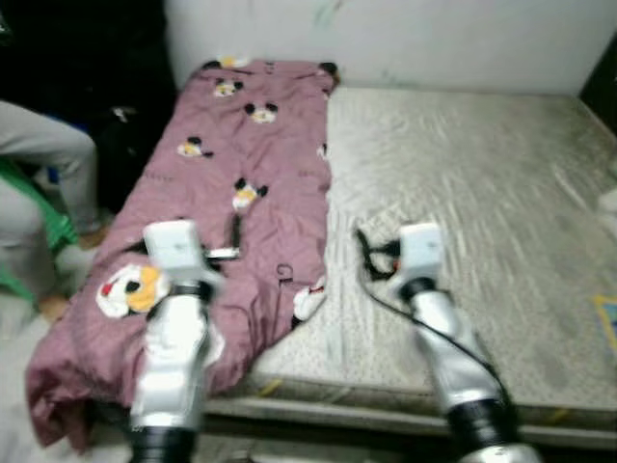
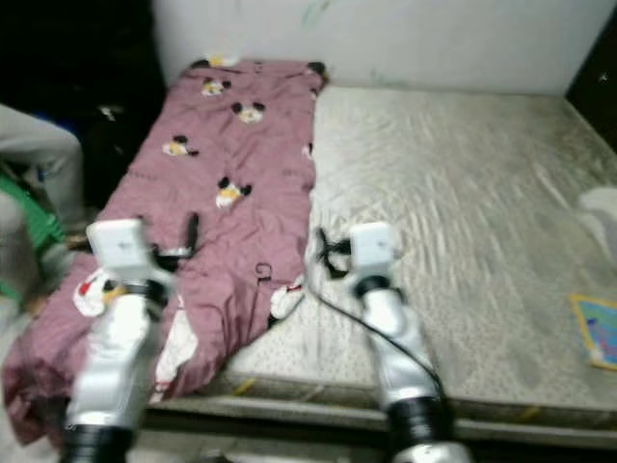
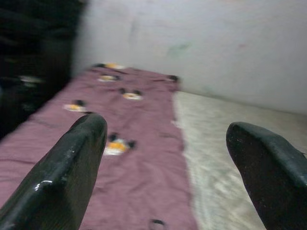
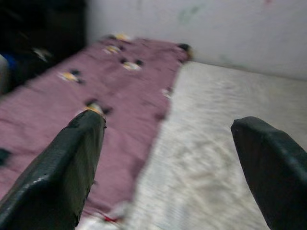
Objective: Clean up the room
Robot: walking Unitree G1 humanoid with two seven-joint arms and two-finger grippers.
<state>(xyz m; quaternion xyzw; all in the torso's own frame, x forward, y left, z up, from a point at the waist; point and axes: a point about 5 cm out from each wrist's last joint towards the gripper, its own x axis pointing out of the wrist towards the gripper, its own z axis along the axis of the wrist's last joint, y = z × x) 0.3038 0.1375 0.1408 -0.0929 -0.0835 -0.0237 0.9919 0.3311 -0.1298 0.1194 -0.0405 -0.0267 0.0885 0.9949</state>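
A mauve blanket (image 1: 251, 145) printed with cartoon mice lies lengthwise along the left side of a bare grey mattress (image 1: 463, 174); its near end hangs over the bed's front corner. My left gripper (image 1: 227, 246) hovers over the blanket's near half, open and holding nothing; in the left wrist view its fingers (image 3: 72, 163) stand wide apart, pointing along the blanket (image 3: 120, 120) toward the wall. My right gripper (image 1: 371, 256) is over the mattress, just right of the blanket's edge. It is open and empty too, with the blanket (image 4: 72, 96) and mattress (image 4: 216, 143) ahead.
A seated person's grey-trousered leg (image 1: 48, 145) and something green (image 1: 39, 222) are beside the bed on the left, with dark furniture (image 1: 87, 48) behind. A white wall (image 1: 405, 39) backs the bed. A coloured flat item (image 2: 598, 328) and a white object (image 2: 603, 207) lie at the mattress's right.
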